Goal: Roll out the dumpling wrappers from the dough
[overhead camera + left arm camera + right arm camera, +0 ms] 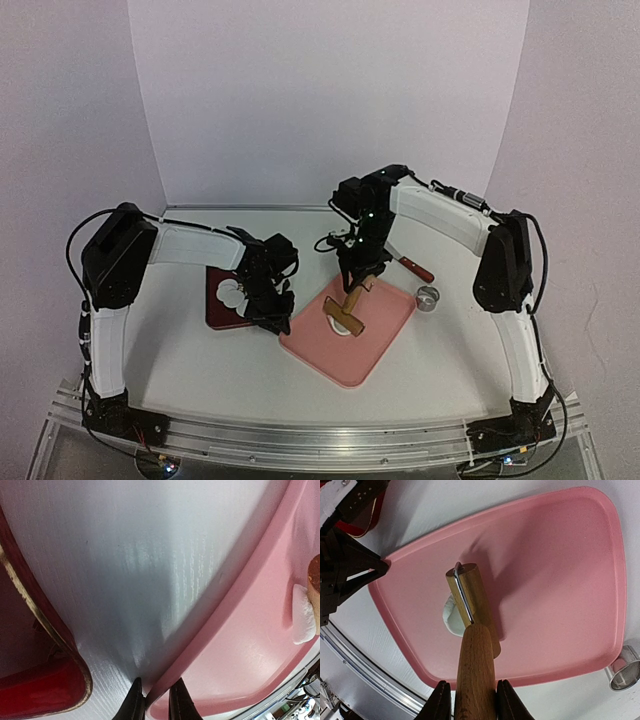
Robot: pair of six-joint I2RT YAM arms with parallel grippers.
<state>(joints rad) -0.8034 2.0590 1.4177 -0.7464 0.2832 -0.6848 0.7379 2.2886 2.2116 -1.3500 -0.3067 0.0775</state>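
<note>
At the middle of the worktop (200, 370), the pink board (390, 320) is shown from above, with a dark red tray (217, 315) just beside its left edge. The dumpling wrappers (232, 292) are seen only in this top view, as white discs lying on that tray. A red-handled knife (415, 268) beyond the board's far right edge is also given by this view alone. The metal ring cutter (622, 667) is seen standing off the board's right corner. The dough (449, 617) is shown best by the right wrist camera, as a flattened white patch on the board, partly covered by the roller of the rolling pin (476, 660). The jaws of the right gripper (472, 695) are clamped on either side of the pin's wooden handle. In the left wrist view the left gripper (156, 700) is placed astride the board's left rim, its jaws drawn nearly together with the rim between them. Whether the rim is actually pinched cannot be told.
</note>
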